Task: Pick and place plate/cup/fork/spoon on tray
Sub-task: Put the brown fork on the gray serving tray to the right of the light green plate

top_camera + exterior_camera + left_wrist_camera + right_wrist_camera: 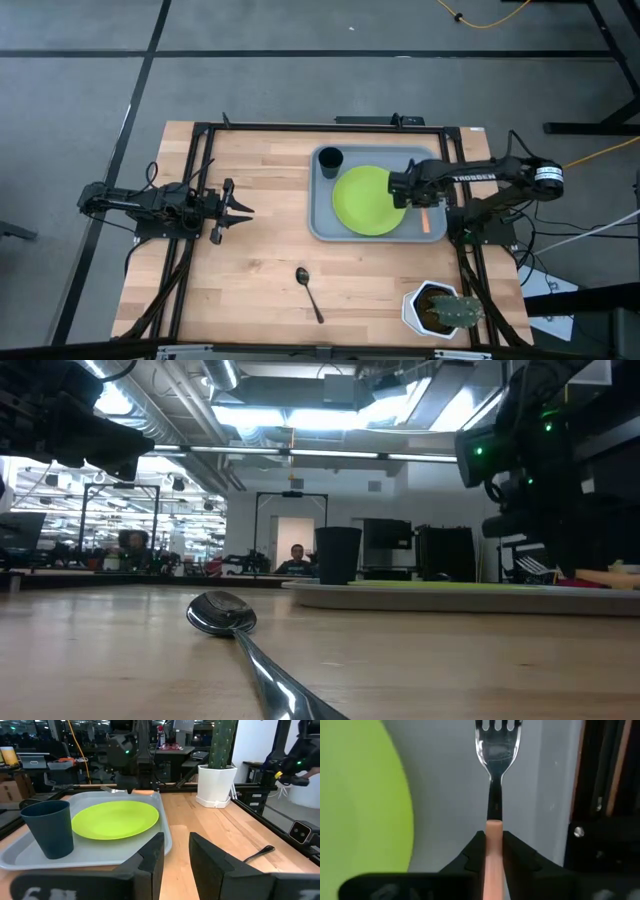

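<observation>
The grey-blue tray (322,218) lies at the table's far right. On it are the lime-green plate (368,200) and the dark cup (330,158), upright at its far left corner. My right gripper (417,202) is over the tray's right strip, shut on the fork (495,750), whose orange handle (426,222) shows beside the plate. The dark spoon (308,292) lies flat on the wood near the front edge. My left gripper (240,211) is open and empty, left of the tray. My right gripper pinches the fork's orange handle between its two fingers, at the handle's end next to the metal neck (493,831). The fingers come from above. The tines point away over the tray floor (450,795), beside the plate. Whether the fork rests on the tray, I cannot tell.
A white hexagonal pot with a cactus (440,308) stands at the front right corner. A black frame (200,160) runs along the table's edges. Bare wood lies between my left gripper and the spoon.
</observation>
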Controlling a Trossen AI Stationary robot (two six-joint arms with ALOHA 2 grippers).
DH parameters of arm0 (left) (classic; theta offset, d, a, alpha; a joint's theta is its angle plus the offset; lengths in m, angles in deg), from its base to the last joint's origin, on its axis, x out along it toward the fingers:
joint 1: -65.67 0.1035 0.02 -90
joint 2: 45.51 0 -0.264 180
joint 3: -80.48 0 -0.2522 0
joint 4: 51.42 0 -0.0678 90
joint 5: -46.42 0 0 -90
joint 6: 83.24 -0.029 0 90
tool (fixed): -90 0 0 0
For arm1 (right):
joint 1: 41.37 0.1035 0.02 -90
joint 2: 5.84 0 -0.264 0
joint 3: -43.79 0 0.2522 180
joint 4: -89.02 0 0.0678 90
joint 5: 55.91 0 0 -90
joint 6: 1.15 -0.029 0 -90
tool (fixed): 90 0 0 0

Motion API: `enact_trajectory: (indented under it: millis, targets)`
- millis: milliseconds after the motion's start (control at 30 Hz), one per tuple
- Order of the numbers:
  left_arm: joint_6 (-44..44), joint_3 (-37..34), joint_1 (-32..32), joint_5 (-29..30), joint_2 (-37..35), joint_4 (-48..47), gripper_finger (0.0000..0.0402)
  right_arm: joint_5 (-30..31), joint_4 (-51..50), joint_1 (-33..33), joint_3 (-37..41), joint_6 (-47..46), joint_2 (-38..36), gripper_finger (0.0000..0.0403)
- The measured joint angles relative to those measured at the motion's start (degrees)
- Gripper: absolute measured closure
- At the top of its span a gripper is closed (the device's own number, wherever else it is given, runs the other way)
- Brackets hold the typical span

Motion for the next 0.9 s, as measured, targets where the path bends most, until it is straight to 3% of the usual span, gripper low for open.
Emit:
enact_trajectory:
  millis: [300,900]
  targets:
    - [0.00,0.00,0.01,0.00,0.00,0.00,0.0319,1.80,1.75,-4.78,2.97,4.27,0.00,0.0331]
    - [0.00,0.00,0.00,0.00,0.00,0.00,0.0319,3.50,2.10,-5.61,3.12,5.43,0.00,0.0327]
